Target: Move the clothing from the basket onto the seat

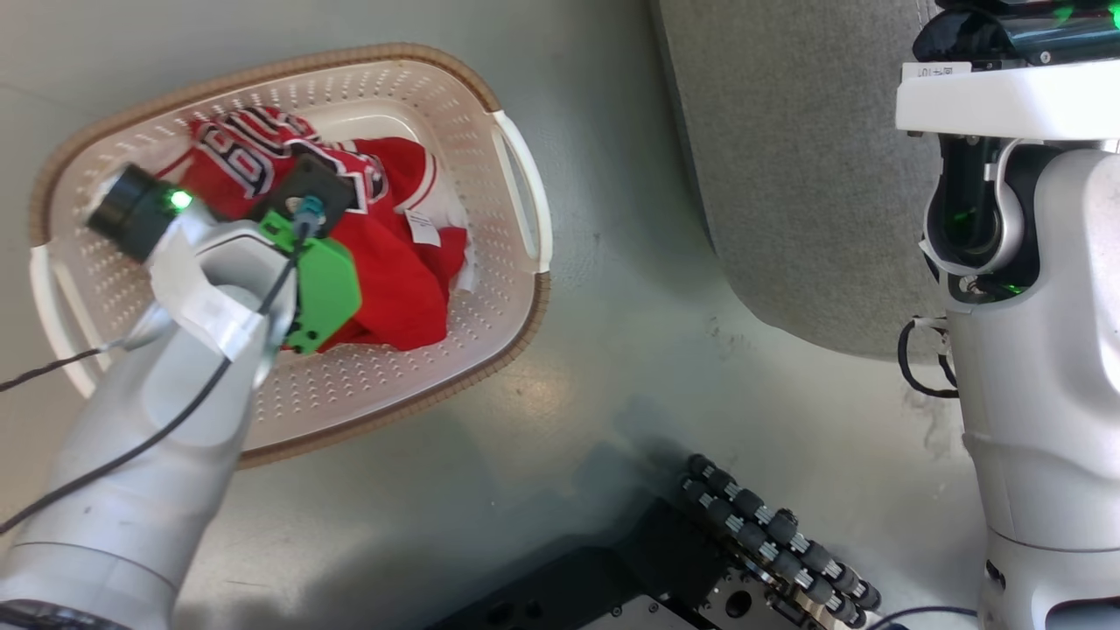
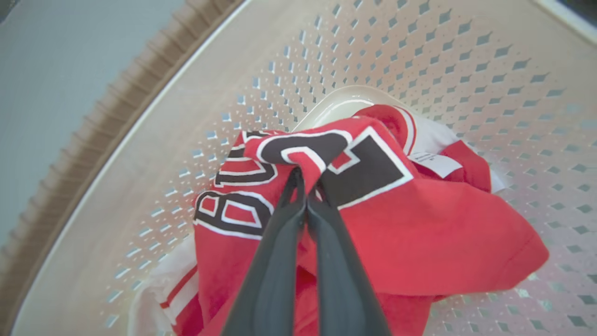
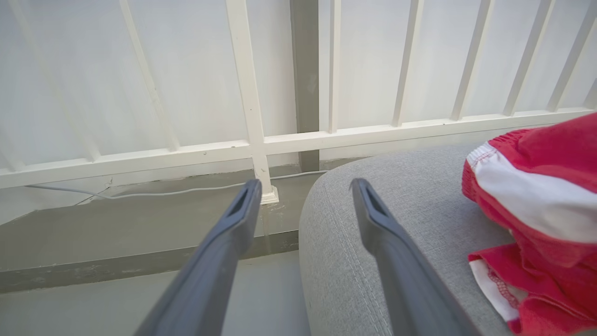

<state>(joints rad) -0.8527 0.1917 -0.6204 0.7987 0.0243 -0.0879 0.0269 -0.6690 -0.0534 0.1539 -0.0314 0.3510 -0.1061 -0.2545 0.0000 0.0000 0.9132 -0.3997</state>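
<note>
**Left hand** (image 2: 305, 179): the fingers are together, clamped on a raised fold of the red jersey (image 2: 419, 233) at its black-and-white lettering. The jersey lies crumpled inside the basket (image 2: 326, 56), with white trim showing at its edges.

**Step in hand, as I judge it:** the grasp on the second garment is made and the lift is not yet done. The next move calls for a straight raise until the trailing cloth clears the brown rim. A carry across to the seat (image 1: 787, 175) follows.

**Risk:** I hold only a pinch of fabric, so it could slip. A hanging hem could also catch the rim and drag the light basket.

**Surroundings:** the basket stands on the grey floor (image 1: 612, 394), apart from the seat, with bare floor between them. A dark ribbed part of my base (image 1: 770, 534) sits near that path.

**Right hand** (image 3: 305, 186): the fingers are apart and hold nothing, at the seat's edge. The shorts (image 3: 536, 205) lie on the seat just beside it. A white railing (image 3: 252, 93) stands beyond.
</note>
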